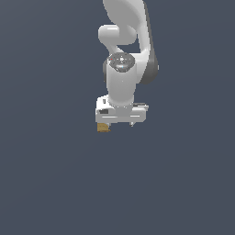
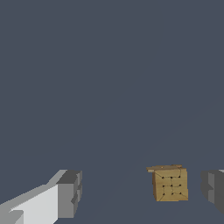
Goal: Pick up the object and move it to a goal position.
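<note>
Seen from the exterior view, white arm links (image 1: 123, 69) fill the upper middle of the picture: the Panda arm comes down from the top edge, bends at a rounded joint and ends in a wrist pointing straight down. Below it the gripper (image 1: 120, 123) hangs over a plain dark grey-blue ground, its wide white body level. Under the end of that body toward the exterior view's left sits the object (image 1: 103, 127), a tiny golden-brown block far smaller than the gripper; whether it touches a finger cannot be told from here. No writing can be read on the arm

Closest in the wrist view are the two grey fingertips (image 2: 70, 193), one on a white finger and the other cut by the picture's edge. They stand wide apart, so the gripper (image 2: 142, 190) is open. The tan block, its face scored with a grid of lines, lies between the fingertips, much nearer the cut-off one and apart from both
</note>
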Controlling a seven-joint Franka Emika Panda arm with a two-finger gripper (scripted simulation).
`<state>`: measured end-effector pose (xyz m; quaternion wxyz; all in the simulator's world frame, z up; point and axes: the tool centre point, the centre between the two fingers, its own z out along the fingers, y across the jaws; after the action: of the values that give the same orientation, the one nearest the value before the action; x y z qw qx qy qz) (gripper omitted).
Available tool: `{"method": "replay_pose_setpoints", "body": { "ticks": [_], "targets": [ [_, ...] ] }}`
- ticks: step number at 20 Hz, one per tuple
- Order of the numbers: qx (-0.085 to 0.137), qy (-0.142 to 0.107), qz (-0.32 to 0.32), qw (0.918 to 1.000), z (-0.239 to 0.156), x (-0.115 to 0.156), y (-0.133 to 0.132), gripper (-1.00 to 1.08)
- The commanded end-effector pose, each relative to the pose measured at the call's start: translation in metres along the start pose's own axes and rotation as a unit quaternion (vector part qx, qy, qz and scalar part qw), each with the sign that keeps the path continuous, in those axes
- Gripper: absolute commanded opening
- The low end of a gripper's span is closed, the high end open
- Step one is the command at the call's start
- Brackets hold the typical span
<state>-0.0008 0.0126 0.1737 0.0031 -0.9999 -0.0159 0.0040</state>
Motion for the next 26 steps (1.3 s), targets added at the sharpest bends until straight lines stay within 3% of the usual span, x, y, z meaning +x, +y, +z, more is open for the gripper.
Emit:
{"method": "replay_pose_setpoints", "body": {
  "ticks": [1, 10, 17, 26],
  "targets": [
    [0.000, 0.000, 0.000, 1.0000, 0.000, 0.000, 0.000, 1.00],
    [-0.010, 0.010, 0.009, 0.9999, -0.014, 0.002, 0.024, 1.00],
    [-0.010, 0.009, 0.015, 0.9998, -0.013, 0.002, 0.024, 1.00],
    [-0.005, 0.008, 0.079, 0.9968, 0.000, -0.005, 0.028, 1.00]
  ]
}}
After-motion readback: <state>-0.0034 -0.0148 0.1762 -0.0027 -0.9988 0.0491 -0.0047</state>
